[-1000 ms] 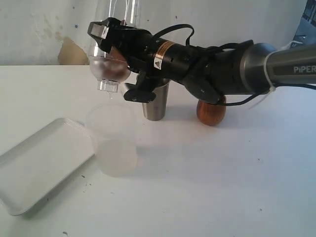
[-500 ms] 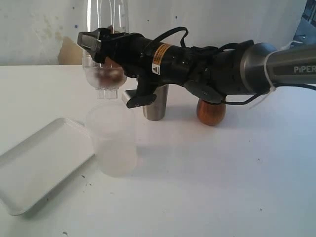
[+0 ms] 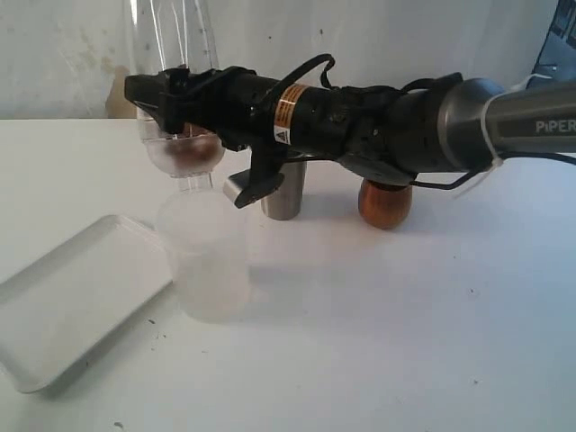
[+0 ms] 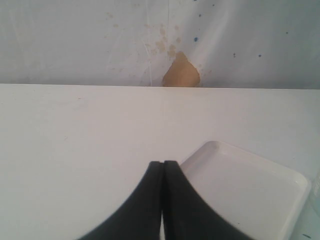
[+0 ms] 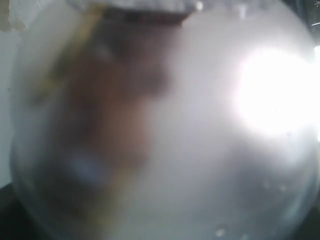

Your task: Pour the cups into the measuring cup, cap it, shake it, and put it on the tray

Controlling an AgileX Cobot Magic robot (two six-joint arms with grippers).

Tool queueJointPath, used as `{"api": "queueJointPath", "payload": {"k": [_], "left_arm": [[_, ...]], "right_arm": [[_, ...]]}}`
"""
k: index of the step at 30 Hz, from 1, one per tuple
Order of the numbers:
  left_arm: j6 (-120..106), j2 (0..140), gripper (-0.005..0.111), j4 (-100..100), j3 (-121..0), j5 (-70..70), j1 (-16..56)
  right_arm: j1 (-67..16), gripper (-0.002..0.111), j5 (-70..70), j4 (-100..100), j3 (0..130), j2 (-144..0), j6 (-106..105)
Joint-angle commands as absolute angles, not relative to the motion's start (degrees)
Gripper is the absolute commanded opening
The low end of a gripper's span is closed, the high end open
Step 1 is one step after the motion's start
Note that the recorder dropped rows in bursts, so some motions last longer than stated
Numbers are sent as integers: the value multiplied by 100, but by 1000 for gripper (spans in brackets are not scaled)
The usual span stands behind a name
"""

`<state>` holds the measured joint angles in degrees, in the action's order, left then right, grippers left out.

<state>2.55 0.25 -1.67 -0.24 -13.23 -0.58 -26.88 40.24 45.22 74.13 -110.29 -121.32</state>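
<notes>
My right gripper (image 3: 171,94) reaches across to the left and is shut on the clear bottle. It holds the bottle neck down in the air above the frosted cup (image 3: 203,261). The rounded lower end (image 3: 184,155) of the bottle holds something brown. In the right wrist view the bottle fills the frame as a blur. The steel tumbler (image 3: 286,193) and the wooden cup (image 3: 385,205) stand behind the arm. The white tray (image 3: 67,301) lies at the front left. My left gripper (image 4: 163,163) is shut on nothing, well above the table.
A white wall with a tan patch (image 4: 181,72) closes off the far table edge. The right arm's dark forearm (image 3: 405,126) spans the middle, above the tumbler and the wooden cup. Bare white tabletop (image 3: 405,333) lies at the front right.
My right gripper has carried the bottle leftward and tipped its upper end to the left. The left gripper and the things on the table have stayed put.
</notes>
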Motion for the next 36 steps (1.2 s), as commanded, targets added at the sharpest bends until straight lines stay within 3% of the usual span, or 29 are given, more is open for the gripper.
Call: {"api": "queueJointPath", "payload": {"k": [1, 36], "left_arm": [[257, 0, 0, -110, 0, -1334, -66], [257, 0, 0, -110, 0, -1334, -66]], "right_arm": [[-2691, 0, 4278, 4764, 7458, -10976, -12226], [-2680, 0, 4611, 5987, 7458, -10976, -12226]]}}
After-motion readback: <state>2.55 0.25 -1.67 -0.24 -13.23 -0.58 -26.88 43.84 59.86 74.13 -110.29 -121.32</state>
